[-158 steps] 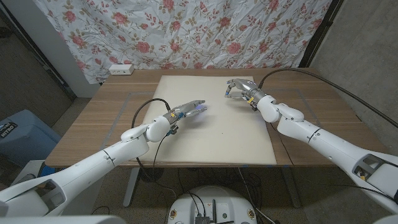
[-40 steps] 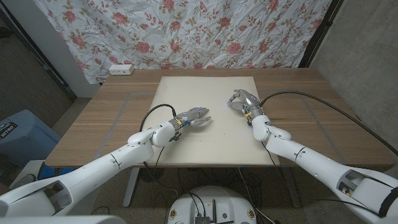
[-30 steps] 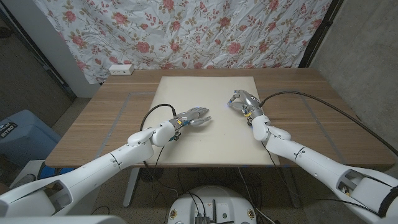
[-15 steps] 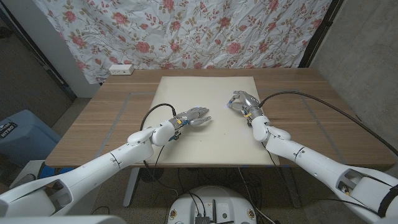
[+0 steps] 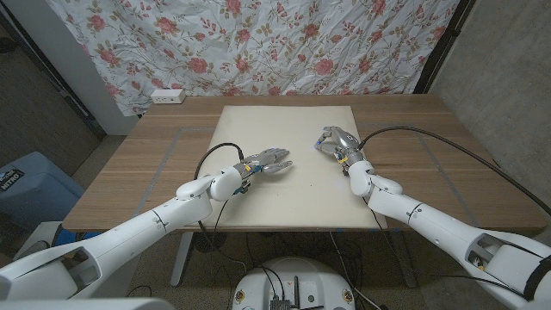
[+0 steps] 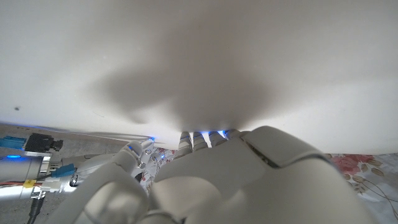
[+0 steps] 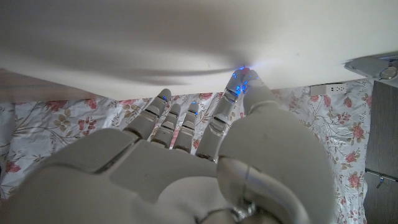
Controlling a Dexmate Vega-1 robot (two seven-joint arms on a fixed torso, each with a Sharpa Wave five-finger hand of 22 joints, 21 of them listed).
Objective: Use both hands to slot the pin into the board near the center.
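A cream board [image 5: 288,185] lies on the middle of the wooden table [image 5: 439,146]. My left hand [image 5: 268,161] is low over the board's left half, fingers stretched toward the centre, and I see nothing in them. My right hand [image 5: 334,139] stands on the board's right half with its fingers curled down. In the right wrist view one fingertip [image 7: 246,76] touches the board [image 7: 155,37]. The left wrist view has my left hand [image 6: 230,180] close against the board [image 6: 199,50]. I cannot make out a pin in any view.
A white power strip [image 5: 168,96] lies at the table's far left corner, in front of a floral curtain [image 5: 258,43]. A blue bin [image 5: 30,185] stands on the floor left of the table. Faint tape lines mark the wood beside the board.
Since the earliest frame both hands have come a little nearer the table's front, the right one more. Over the last second nothing has visibly moved.
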